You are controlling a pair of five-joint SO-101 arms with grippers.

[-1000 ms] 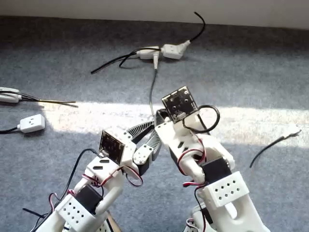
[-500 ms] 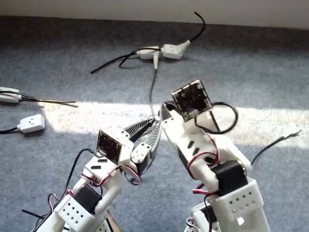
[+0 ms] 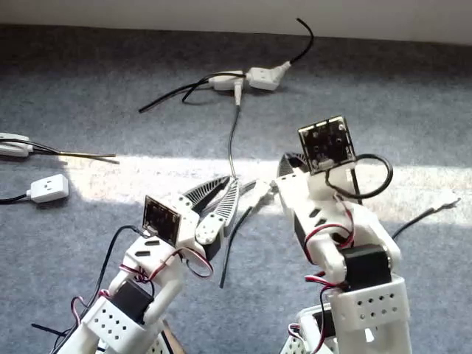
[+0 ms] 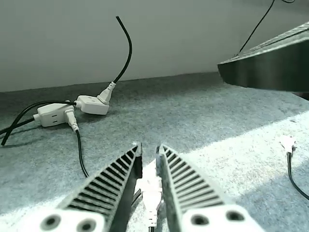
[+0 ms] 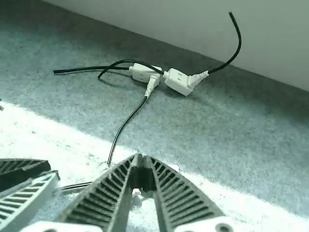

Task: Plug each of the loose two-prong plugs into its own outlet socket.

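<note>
Plug (image 3: pixel 258 192), white with a black cord (image 3: pixel 234 243), lies on grey carpet (image 3: pixel 383 96) in a band of sunlight, between the two arms. The left end effector (image 4: pixel 148 147) sits just beside and above it. In the left wrist view the plug (image 4: pixel 148 186) shows through the narrow gap between the ribbed fingers, partway back from their tips, and the cord runs back under the arm. The fingers stand only slightly apart; whether they touch the plug cannot be told. The right end effector (image 5: pixel 141 158) is near the plug on its other side. It is closed to a thin dark slit, and whether anything is pinched there cannot be told. Farther off, near the wall, two white outlets (image 3: pixel 264 77) lie side by side with cords attached. A third outlet (image 3: pixel 49 188) lies well apart at the left. A second loose plug (image 3: pixel 446 200) lies well apart at the right.
</note>
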